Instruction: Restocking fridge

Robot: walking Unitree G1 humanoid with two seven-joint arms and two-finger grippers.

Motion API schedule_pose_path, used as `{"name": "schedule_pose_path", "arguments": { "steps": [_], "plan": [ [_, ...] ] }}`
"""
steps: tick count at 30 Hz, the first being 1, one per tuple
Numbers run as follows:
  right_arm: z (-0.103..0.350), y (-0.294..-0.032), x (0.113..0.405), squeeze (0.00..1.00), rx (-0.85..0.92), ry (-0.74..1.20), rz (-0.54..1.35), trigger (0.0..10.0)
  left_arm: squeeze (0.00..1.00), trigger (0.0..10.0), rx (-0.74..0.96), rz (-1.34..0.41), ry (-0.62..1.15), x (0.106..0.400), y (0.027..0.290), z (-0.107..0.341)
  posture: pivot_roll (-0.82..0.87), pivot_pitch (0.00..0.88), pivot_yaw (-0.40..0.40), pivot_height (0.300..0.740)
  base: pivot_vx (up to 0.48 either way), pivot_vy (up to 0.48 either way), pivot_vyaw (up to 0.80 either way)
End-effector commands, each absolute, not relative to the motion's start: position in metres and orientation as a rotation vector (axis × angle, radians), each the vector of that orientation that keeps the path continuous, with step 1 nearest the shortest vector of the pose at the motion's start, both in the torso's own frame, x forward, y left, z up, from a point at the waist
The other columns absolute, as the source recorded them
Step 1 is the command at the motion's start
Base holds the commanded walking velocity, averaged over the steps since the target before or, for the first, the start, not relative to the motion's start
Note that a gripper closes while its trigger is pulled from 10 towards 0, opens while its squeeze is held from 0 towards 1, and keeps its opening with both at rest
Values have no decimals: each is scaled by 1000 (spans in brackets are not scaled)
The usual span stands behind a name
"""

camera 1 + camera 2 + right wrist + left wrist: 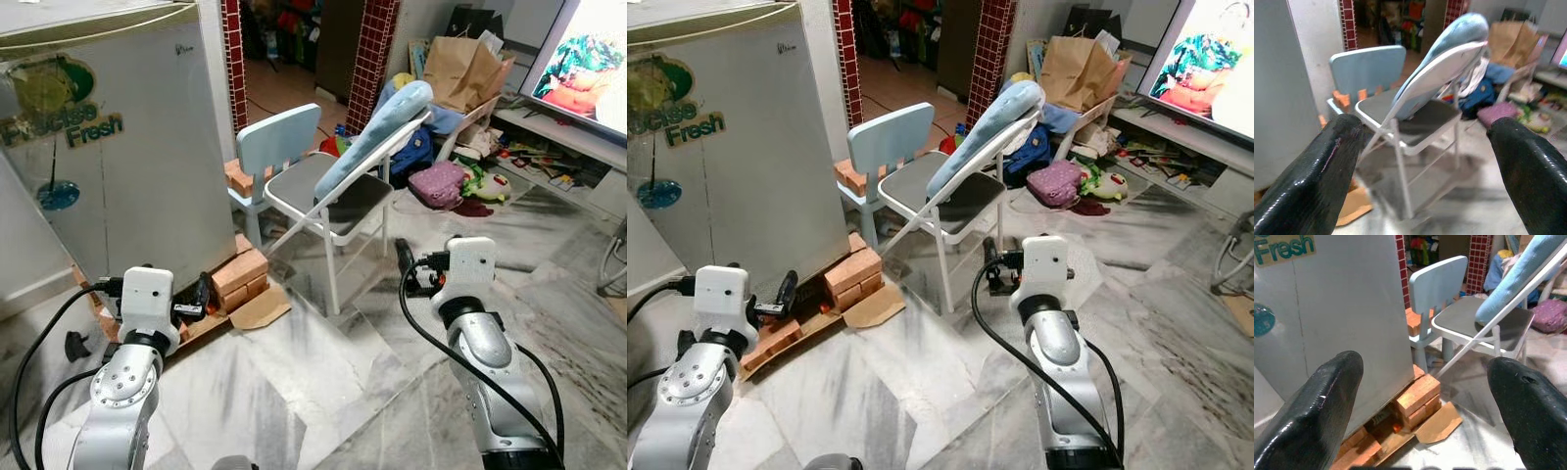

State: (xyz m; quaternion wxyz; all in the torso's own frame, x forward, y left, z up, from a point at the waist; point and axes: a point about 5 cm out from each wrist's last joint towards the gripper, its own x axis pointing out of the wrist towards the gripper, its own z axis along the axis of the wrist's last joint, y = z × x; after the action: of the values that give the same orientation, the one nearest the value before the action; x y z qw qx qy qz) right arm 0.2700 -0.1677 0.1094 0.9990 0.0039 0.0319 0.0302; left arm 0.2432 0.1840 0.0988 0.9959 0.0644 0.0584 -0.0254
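Both grippers are spread wide and hold nothing. Left gripper hovers over the marble floor, pointing at the fridge, which stands on bricks at ten o'clock. Right gripper faces the folding chair at twelve o'clock.

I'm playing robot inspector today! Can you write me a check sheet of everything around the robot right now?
Surface: marble floor, bare in front of the robot.
Job's things: fridge, door closed, propped on bricks; no groceries seen.
Clutter: cardboard scrap, folding chair with blue cushion, small blue chair, bags and toys.
Grippers: left gripper and right gripper both open, empty.
Cables: black cables along both arms.
Surroundings: brick pillars, TV screen.
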Motion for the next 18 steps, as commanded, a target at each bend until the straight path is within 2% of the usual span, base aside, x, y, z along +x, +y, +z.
{"name": "schedule_pose_path", "arguments": {
  "steps": [1, 5, 8, 18],
  "plan": [
    [118, -162, 269, 0, 43, 24, 79, 10000, 0, 10000, 127, -76, 81, 246, 183, 108, 82, 20, -13, 740, 0, 480, 0],
    [117, -161, 268, 0, 17, 24, 73, 10000, 0, 10000, 147, -99, 76, 249, 182, 108, 80, 12, -14, 740, 0, 480, 0],
    [119, -163, 272, 0, -88, 21, 14, 10000, 0, 10000, 153, -103, 54, 254, 182, 113, 78, 0, -14, 740, 0, 480, 0],
    [117, -157, 270, 0, 21, 20, 55, 10000, 0, 10000, 110, -77, 97, 253, 185, 104, 79, 15, -11, 740, 0, 480, 0]
  ]
}}
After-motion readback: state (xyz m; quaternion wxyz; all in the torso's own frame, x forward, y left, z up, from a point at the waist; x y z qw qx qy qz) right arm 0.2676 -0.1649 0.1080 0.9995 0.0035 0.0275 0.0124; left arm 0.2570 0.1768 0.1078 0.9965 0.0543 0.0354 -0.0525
